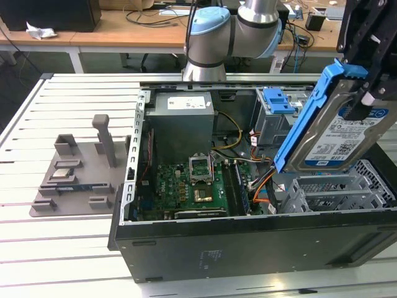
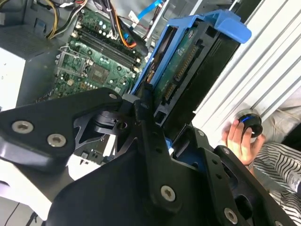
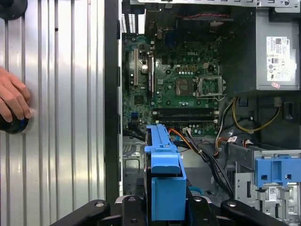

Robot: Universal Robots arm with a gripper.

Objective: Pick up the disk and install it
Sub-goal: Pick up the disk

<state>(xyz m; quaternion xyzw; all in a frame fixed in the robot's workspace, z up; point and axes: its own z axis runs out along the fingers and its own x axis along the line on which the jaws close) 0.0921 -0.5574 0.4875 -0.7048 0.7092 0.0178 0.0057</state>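
Note:
The disk [image 1: 345,135], a silver drive with a white-and-blue label in a blue plastic frame, hangs tilted in the air over the exterior view's right end of the open computer case [image 1: 248,248]. My gripper [image 1: 361,93] is shut on it from above. In the second wrist view the black fingers [image 2: 146,123] clamp the disk [image 2: 186,66] on its flat faces, with its connector end toward the camera. In the first wrist view the disk [image 3: 164,176] stands edge-on above my gripper [image 3: 165,209]. Below the disk lies a grey metal drive cage [image 1: 335,192].
Inside the case are the green motherboard [image 1: 186,186], a grey power-supply box [image 1: 183,118], orange and black cables [image 1: 260,186] and a blue latch piece [image 1: 279,99]. A grey fixture [image 1: 74,174] lies on the slatted table. A person's hand [image 3: 13,101] rests on a black knob beside the case.

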